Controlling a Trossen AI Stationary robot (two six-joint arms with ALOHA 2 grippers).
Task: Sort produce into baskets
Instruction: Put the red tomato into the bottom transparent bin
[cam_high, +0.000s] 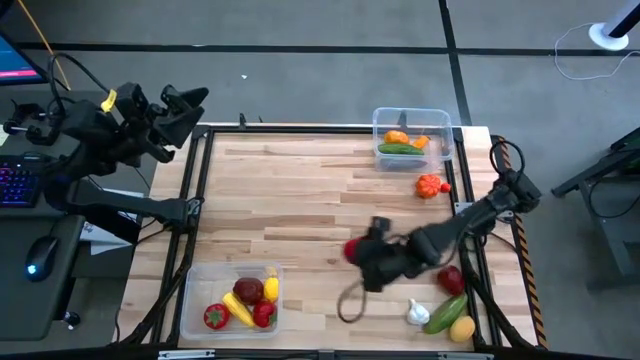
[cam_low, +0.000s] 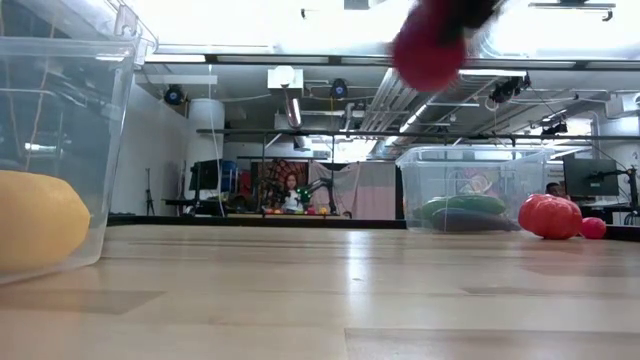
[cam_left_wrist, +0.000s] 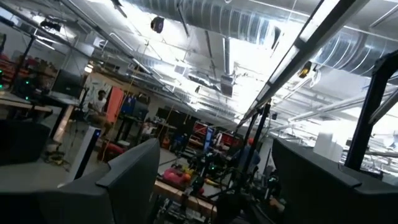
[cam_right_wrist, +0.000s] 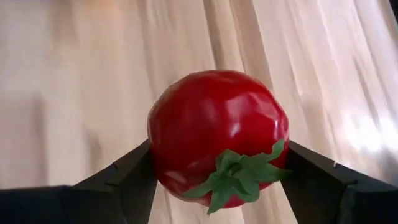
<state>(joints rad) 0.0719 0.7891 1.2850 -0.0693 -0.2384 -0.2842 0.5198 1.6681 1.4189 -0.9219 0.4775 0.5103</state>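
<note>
My right gripper (cam_high: 356, 250) is shut on a red tomato (cam_right_wrist: 217, 134) with a green stem cap, above the middle of the table; the tomato also shows high in the low view (cam_low: 428, 50). My left gripper (cam_high: 190, 97) is open, raised off the table's far left corner. A clear basket (cam_high: 232, 298) at the near left holds red, yellow and dark pieces. A second clear basket (cam_high: 411, 137) at the far right holds a green cucumber (cam_high: 400, 150) and orange pieces. My right gripper pinches the tomato's two opposite sides (cam_right_wrist: 157, 162) between its two fingers. The stem cap (cam_right_wrist: 239, 174) faces back toward the wrist. The tomato is lifted clear of the table.
An orange-red pepper (cam_high: 430, 186) lies near the far right basket. At the near right lie a dark red piece (cam_high: 450, 279), white garlic (cam_high: 416, 313), a green cucumber (cam_high: 444, 313) and a yellow lemon (cam_high: 461, 328). Bare wood spans the table's middle.
</note>
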